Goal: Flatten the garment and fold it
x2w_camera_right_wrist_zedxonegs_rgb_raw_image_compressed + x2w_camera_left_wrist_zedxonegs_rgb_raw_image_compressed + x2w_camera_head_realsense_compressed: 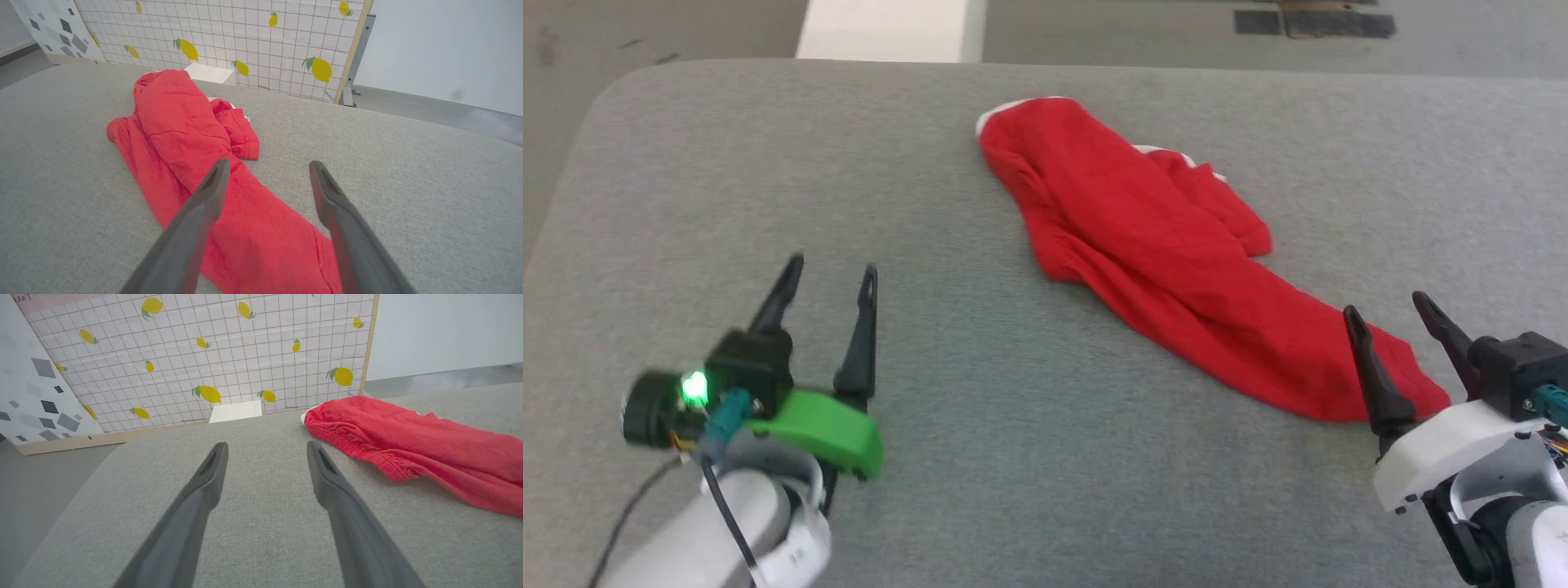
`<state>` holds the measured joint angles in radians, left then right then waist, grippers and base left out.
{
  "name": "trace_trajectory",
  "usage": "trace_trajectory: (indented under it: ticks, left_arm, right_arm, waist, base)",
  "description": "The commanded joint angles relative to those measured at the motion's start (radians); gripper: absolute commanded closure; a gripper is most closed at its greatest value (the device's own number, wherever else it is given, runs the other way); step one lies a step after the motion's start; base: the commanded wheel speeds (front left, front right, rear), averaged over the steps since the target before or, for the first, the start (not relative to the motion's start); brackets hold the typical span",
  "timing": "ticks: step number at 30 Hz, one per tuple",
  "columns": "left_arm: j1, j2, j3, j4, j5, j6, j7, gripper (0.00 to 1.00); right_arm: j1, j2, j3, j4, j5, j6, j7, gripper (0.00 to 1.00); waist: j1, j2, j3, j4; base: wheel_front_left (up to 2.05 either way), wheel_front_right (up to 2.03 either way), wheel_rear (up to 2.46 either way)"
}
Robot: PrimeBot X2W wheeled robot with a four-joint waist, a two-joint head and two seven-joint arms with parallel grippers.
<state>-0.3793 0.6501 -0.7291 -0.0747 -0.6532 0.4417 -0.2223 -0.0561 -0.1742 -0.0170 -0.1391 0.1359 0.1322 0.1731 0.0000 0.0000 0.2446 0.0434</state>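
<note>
The garment (1168, 269) is lying in a long red crumpled heap on the grey cloth table (768, 163). The right gripper (1387, 309) is hanging just over its near end. This gripper's two dark fingers are standing wide apart and are pinching nothing. In the right wrist view, one finger is showing over the red cloth and the tip of the other over the grey table just beside it. I cannot tell if they are touching the cloth.

The left gripper (833, 268) is sitting well apart from the garment, over bare table. Its fingers are spread too, and nothing is sitting between them. A small green light (694, 388) is glowing on its wrist.

From the right gripper, the garment is running away on a slant toward the far edge of the table. A bit of white trim is peeking out at its far end.

Behind the table, a board with yellow lemons (245, 355) is standing, and a white block (237, 411) is sitting at its foot.
</note>
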Motion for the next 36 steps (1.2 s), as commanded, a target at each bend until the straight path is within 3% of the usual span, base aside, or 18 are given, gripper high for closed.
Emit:
trace_trajectory:
  ticks: [1, 4, 11, 17, 21, 27, 36]
  left_arm:
    - [0.03, -0.01, 0.002, -0.002, 0.007, 0.015, -0.012, 0.0]
    - [0.071, -0.032, 0.007, -0.007, 0.017, 0.034, -0.027, 0.0]
    - [0.061, -0.071, -0.014, -0.015, 0.061, 0.02, -0.034, 0.0]
    - [0.035, -0.097, -0.022, -0.019, 0.081, 0.011, -0.036, 0.0]
    - [0.022, -0.121, -0.022, -0.015, 0.09, 0.007, -0.037, 0.0]
    - [0.011, -0.161, -0.026, -0.001, 0.101, -0.002, -0.038, 0.0]
    - [0.022, -0.195, -0.01, 0.007, 0.122, -0.008, -0.039, 0.0]
  right_arm:
    - [0.009, -0.009, 0.002, 0.0, 0.011, -0.002, 0.015, 0.0]
    - [0.005, -0.039, 0.011, 0.016, 0.029, -0.002, 0.077, 0.0]
    - [-0.1, -0.144, 0.023, 0.038, 0.133, -0.002, 0.296, 0.0]
    - [-0.331, -0.294, 0.111, 0.095, 0.25, -0.002, 0.589, 0.0]
    - [-0.481, -0.348, 0.162, 0.203, 0.312, -0.002, 0.716, 0.0]
    - [-0.615, -0.404, 0.252, 0.362, 0.328, -0.002, 0.8, 0.0]
    - [-0.65, -0.471, 0.402, 0.476, 0.342, -0.002, 0.828, 0.0]
  waist:
    - [0.0, 0.0, -0.021, 0.04]
    - [0.0, 0.0, -0.024, 0.068]
    - [0.0, 0.0, 0.011, 0.152]
    - [0.0, 0.0, 0.09, 0.212]
    - [0.0, 0.0, 0.128, 0.254]
    - [0.0, 0.0, 0.159, 0.31]
    - [0.0, 0.0, 0.185, 0.351]
  base:
    - [0.0, 0.0, 0.0]
    - [0.0, 0.0, 0.0]
    - [0.0, 0.0, 0.0]
    - [0.0, 0.0, 0.0]
    - [0.0, 0.0, 0.0]
    - [0.0, 0.0, 0.0]
    - [0.0, 0.0, 0.0]
